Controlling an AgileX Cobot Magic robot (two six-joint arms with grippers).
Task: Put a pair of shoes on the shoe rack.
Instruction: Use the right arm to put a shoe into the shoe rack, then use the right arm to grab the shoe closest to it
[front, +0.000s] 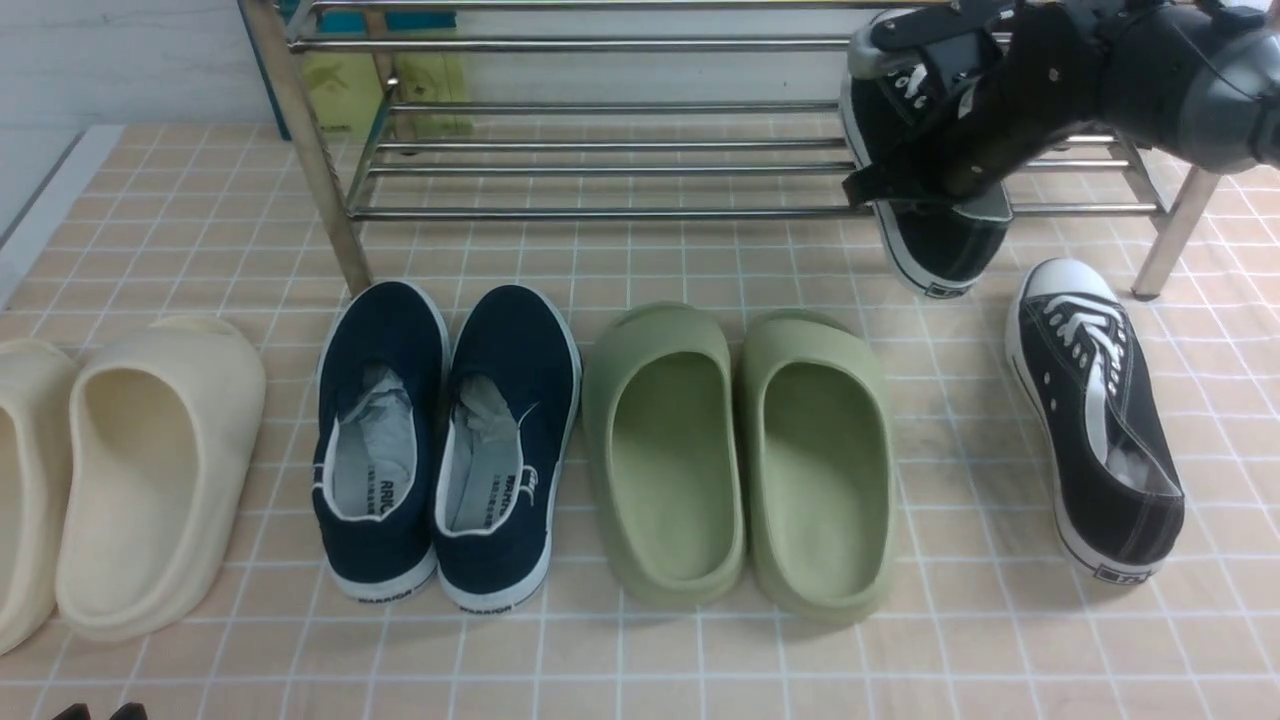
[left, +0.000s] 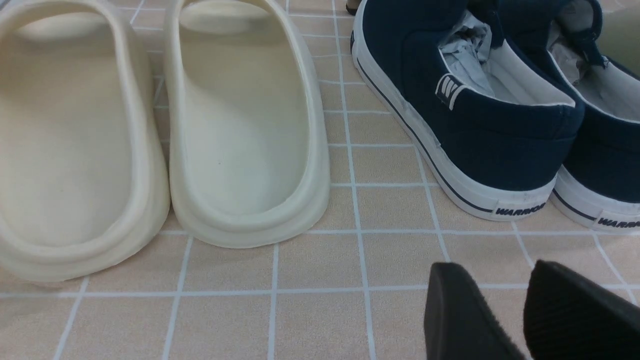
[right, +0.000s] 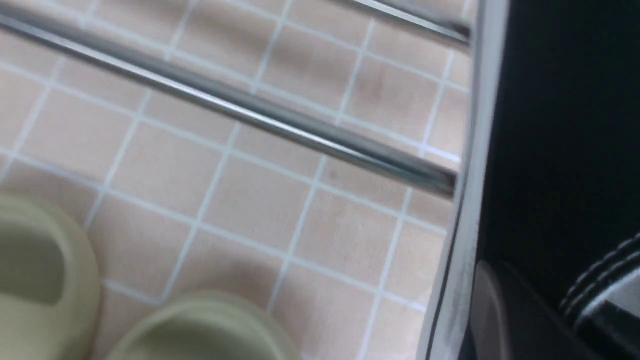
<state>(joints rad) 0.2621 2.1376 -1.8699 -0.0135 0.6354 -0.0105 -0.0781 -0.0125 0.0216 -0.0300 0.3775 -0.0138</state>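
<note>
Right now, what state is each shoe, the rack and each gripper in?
held sneaker: lifted, tilted, in front of the shoe rack.
right gripper: shut on the held sneaker.
second sneaker: upright on the floor, untouched.
shoe rack: standing on the floor.
navy slip-ons: on the floor, paper inside.
green slides: on the floor, side by side.
cream slides: on the floor, side by side.
left gripper: open, holding nothing.

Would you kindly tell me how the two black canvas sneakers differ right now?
The held black canvas sneaker hangs in the air, toe up and heel down, clamped in the right gripper; the black canvas sneaker on the tiles lies flat on its sole, untouched. Both have white laces, toe caps and soles.
</note>
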